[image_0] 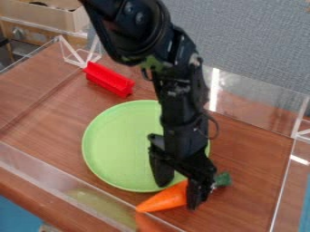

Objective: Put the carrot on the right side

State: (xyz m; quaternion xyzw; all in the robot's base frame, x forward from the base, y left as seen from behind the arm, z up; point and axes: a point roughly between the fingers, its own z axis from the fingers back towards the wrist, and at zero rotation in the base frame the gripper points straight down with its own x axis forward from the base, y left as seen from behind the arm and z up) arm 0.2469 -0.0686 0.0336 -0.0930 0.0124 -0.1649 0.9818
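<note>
The orange carrot [166,198] lies on the wooden table at the front, just off the near right rim of the green plate [119,145], its dark green top [217,179] pointing right. My black gripper [182,184] points almost straight down over the carrot's thick end. Its fingers [161,170] stand apart on either side of the carrot, and the jaws look open. The arm hides part of the plate's right side.
A red rectangular block [109,79] lies at the back left beyond the plate. Clear acrylic walls [273,100] ring the table, with the front wall [72,195] close to the carrot. Bare wood shows to the right of the arm.
</note>
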